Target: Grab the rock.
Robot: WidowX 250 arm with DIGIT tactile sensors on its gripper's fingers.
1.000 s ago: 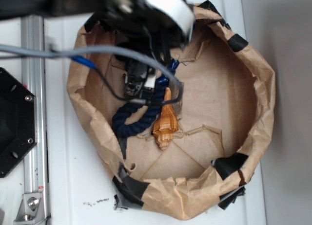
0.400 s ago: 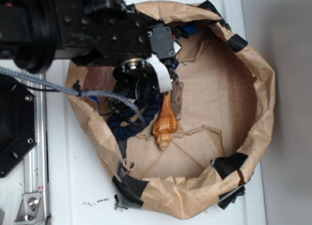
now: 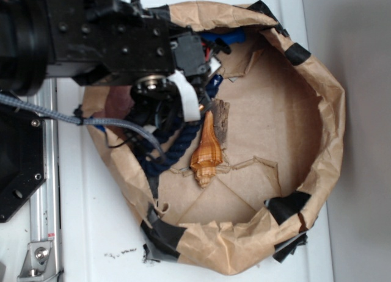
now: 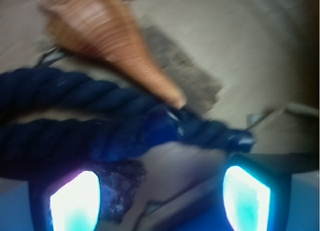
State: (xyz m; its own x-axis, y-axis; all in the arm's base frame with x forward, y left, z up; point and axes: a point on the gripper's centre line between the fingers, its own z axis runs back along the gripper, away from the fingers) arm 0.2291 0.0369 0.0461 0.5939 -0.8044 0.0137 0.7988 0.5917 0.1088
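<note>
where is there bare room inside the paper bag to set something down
Free: the right half of the bag floor, between shell and the right wall, and the front patch below the shell. Crowded: upper left, where rock, shell and rope bunch under the arm.

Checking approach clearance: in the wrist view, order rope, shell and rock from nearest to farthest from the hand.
1. Rope: nearest, lying across the frame just above the hand, whose fingers stand apart.
2. Shell: upper left, its pointed tip touching the rope.
3. Rock: farthest, flat on the paper behind the shell, toward the right.
</note>
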